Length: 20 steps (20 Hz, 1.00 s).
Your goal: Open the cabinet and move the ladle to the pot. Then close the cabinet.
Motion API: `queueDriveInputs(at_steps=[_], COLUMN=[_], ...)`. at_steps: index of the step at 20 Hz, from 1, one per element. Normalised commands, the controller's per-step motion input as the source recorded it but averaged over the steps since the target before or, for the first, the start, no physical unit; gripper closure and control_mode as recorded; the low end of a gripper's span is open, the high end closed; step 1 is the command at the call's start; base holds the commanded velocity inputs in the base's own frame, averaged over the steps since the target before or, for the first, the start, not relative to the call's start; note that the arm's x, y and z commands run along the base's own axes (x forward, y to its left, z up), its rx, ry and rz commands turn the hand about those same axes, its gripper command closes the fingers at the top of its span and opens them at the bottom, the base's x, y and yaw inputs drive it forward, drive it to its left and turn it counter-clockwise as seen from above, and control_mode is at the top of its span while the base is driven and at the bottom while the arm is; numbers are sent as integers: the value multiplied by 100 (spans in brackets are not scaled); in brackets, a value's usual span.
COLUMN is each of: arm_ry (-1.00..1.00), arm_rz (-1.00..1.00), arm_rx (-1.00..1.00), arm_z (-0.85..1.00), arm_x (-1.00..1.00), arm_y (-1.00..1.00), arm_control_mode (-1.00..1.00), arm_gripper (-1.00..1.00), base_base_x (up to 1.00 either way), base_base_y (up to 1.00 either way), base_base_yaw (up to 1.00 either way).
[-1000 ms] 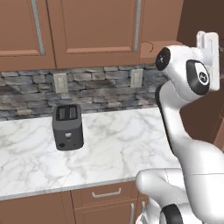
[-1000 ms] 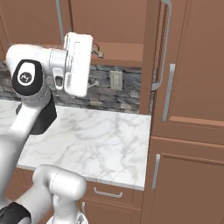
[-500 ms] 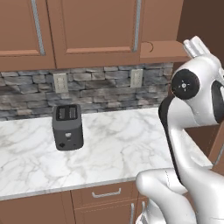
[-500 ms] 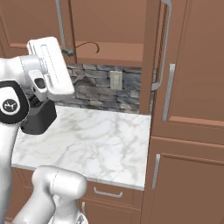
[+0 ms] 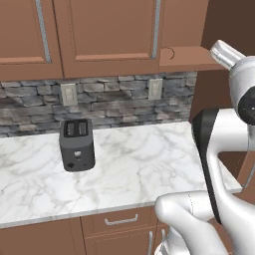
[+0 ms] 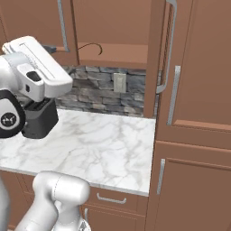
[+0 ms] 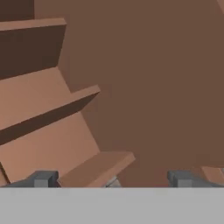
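End effector (image 7: 111, 179) spread wide, facing the open cabinet (image 7: 65, 109) shelves; I reckon the ladle is light and rigid, best pinched by its handle.

The arm (image 6: 27, 85) is hiding part of the toaster (image 6: 41, 118); the ladle (image 6: 90, 47) is showing just its thin stem.

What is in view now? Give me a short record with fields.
cabinet: right door stands open, shelf exposed
ladle: probably the round rim lying on that shelf; too faint to be sure
gripper: open, nothing between the tips, facing brown cabinet shelves
counter: marble, holds a black toaster
stage: cabinet opened, ladle not yet grasped
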Motion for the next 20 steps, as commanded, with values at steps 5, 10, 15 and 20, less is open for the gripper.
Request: queueDriveInputs(at_steps=[5,10,15,20], arm_ry=[-2,-12,-24,-2], arm_rz=[13,18,16,8], arm_rx=[-23,-11,-10,-5], arm_z=[0,0,0,0], arm_x=[0,2,3,25], arm_y=[25,18,21,24], arm_control_mode=[-100,-100,-100,-100], arm_gripper=[-100,-100,-100,-100], base_base_x=[0,0,0,0], base_base_y=[0,0,0,0], base_base_yaw=[0,0,0,0])
